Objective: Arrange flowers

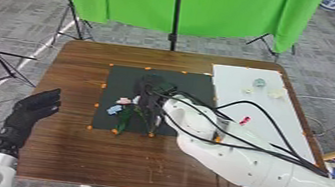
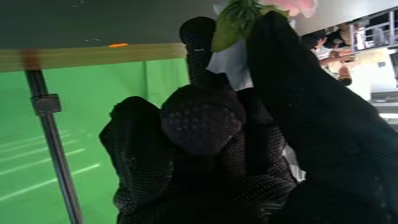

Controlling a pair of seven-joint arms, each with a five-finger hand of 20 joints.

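Observation:
The right hand (image 1: 151,97) is over the black mat (image 1: 129,80) in the head view, its fingers curled. Against it lie a pink flower (image 1: 125,100), a blue flower (image 1: 114,109) and green stems (image 1: 124,119). From the right wrist, the right hand (image 2: 202,120) is curled round a flower, whose green part (image 2: 233,24) rises between its fingertips, with pink petals (image 2: 298,6) beside it. A pale strip (image 2: 233,65) runs down behind the fingers; what it is, I cannot tell. The left hand (image 1: 32,112) is open at the table's left edge, away from the flowers.
A white board (image 1: 269,110) covers the table's right side, bearing a small teal object (image 1: 260,83), pale objects (image 1: 276,93) and a red item (image 1: 245,121). Black cables loop along the right arm. Beyond the wooden table (image 1: 138,166) hangs a green cloth (image 1: 138,3) on stands.

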